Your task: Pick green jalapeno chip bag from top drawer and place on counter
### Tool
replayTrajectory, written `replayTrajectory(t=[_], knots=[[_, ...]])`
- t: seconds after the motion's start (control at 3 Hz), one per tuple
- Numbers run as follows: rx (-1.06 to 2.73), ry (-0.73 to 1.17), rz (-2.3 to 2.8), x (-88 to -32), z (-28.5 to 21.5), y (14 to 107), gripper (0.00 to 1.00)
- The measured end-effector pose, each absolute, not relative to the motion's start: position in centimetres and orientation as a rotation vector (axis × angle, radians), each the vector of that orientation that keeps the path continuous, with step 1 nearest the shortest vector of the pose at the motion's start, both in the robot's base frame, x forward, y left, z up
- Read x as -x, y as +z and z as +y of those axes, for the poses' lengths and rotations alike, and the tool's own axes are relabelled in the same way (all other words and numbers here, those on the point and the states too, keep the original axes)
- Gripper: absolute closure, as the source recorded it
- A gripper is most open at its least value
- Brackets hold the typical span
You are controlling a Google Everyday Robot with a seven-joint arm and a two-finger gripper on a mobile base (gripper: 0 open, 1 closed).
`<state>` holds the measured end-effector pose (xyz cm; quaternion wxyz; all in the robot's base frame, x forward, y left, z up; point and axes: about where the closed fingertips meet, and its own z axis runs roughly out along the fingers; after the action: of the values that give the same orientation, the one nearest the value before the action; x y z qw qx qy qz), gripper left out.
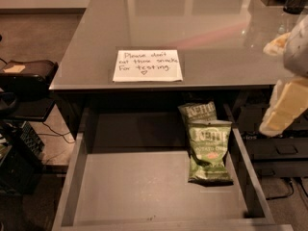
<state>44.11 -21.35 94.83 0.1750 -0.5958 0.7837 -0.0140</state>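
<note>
The green jalapeno chip bag (209, 150), light green with a pale logo panel and a small red mark, lies flat at the right side of the open top drawer (134, 186). Its top edge overlaps a darker green Kettle bag (198, 110) behind it. My gripper (278, 78) hangs at the right edge of the view, above and to the right of the drawer's right wall. Its two pale fingers (285, 109) stand apart with nothing between them. The glossy grey counter (192, 28) lies behind the drawer and bears a white handwritten note (147, 65).
A dark chair or case (26, 76) and cables with equipment (19, 148) stand on the floor to the left. Dark shelving (279, 148) sits below the gripper on the right. The drawer's left half shows bare floor.
</note>
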Motion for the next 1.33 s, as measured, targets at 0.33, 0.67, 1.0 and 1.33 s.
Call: replayTrajectory(t=[0.33, 0.67, 1.0, 1.33], knots=[[1.624, 0.036, 2.201, -44.7, -21.2, 90.3, 0.0], [1.577, 0.075, 2.17, -45.8, -21.0, 86.4, 0.0], [1.554, 0.092, 2.097, -48.3, -19.5, 79.3, 0.0], [1.554, 0.092, 2.097, -48.3, -19.5, 79.3, 0.0]])
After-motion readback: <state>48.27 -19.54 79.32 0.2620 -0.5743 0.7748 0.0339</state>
